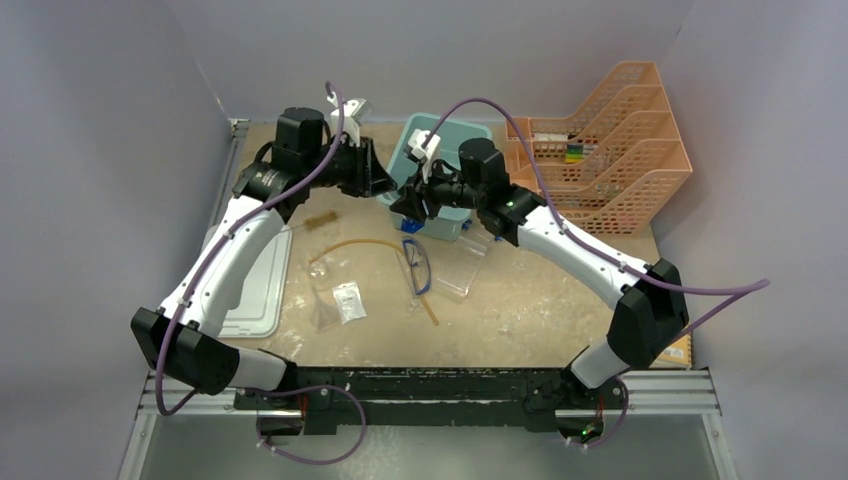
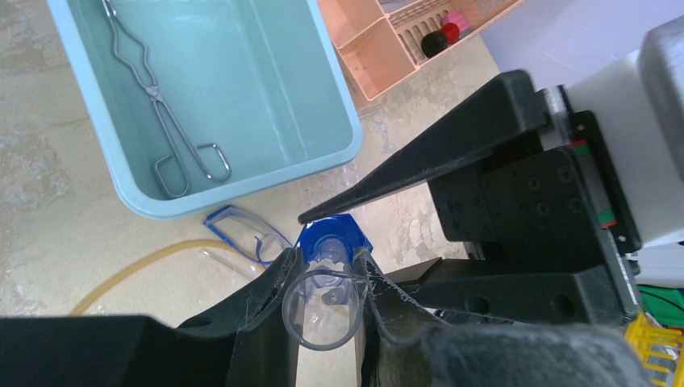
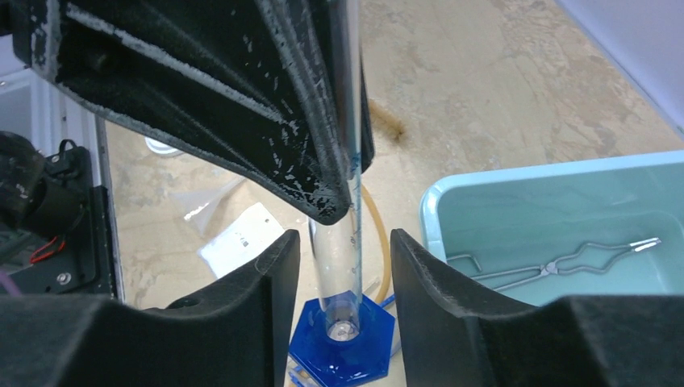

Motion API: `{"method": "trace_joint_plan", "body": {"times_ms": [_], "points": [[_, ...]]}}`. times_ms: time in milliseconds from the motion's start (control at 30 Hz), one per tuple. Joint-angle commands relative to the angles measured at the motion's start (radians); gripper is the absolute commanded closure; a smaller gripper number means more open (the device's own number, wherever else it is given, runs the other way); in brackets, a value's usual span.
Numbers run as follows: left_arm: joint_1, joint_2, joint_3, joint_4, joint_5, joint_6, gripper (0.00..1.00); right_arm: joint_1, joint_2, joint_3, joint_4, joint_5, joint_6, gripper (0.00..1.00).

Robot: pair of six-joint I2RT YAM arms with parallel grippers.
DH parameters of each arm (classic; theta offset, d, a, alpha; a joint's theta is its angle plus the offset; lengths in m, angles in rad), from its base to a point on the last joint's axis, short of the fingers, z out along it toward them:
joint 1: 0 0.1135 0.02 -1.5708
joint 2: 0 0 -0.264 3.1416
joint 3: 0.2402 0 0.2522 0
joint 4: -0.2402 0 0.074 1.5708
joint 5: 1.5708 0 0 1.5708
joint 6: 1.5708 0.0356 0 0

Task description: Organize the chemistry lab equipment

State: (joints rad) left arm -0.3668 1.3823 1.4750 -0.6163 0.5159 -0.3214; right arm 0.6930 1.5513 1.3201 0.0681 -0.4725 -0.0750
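Both arms' jaws bracket the clear cylinder (image 3: 337, 266)

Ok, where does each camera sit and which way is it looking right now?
Top: above and behind the bases, looking down on the table; left arm and right arm whole.
Left wrist: looks down along the measuring cylinder; left gripper clamps it near top.
Right wrist: looks down at that cylinder's blue foot; right gripper open around it.
Shared: both wrist views show the tongs in the bin.

L gripper (image 1: 388, 184) by R gripper (image 1: 407, 200), teal bin (image 1: 452, 126), goggles (image 1: 418, 268) nearby
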Motion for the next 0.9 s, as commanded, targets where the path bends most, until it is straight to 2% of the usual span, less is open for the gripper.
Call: {"method": "trace_joint_plan", "body": {"times_ms": [0,67,200,267,333,467,533,667,767,867], "points": [[0.003,-0.002,0.058,0.052,0.050,0.002,1.00,-0.007,0.011,0.037,0.021,-0.084,-0.025,0.56],[0.003,-0.002,0.060,0.053,0.052,-0.002,1.00,-0.008,0.023,0.047,0.015,-0.088,-0.025,0.61],[0.003,0.000,0.062,0.054,0.040,-0.016,0.99,-0.015,0.019,0.042,0.043,-0.090,-0.010,0.76],[0.003,0.003,0.065,0.060,0.028,-0.033,0.81,-0.020,0.014,0.034,0.062,-0.075,0.007,0.85],[0.003,0.006,0.069,0.077,0.010,-0.055,0.69,-0.028,0.008,0.026,0.079,-0.076,0.023,0.93],[0.003,0.011,0.082,0.134,-0.093,-0.121,0.38,-0.039,-0.014,0.014,0.107,-0.068,0.050,0.95],[0.003,0.022,0.107,0.155,-0.178,-0.156,0.31,-0.045,-0.017,0.013,0.111,-0.060,0.066,0.96],[0.016,0.048,0.180,0.151,-0.386,-0.197,0.26,-0.067,-0.013,-0.006,0.156,-0.008,0.153,0.96],[0.047,0.038,0.186,0.165,-0.507,-0.227,0.23,-0.089,-0.015,-0.057,0.264,0.175,0.339,0.94],[0.072,0.015,0.161,0.162,-0.605,-0.238,0.22,-0.098,0.034,0.048,0.135,0.405,0.479,0.95]]}}
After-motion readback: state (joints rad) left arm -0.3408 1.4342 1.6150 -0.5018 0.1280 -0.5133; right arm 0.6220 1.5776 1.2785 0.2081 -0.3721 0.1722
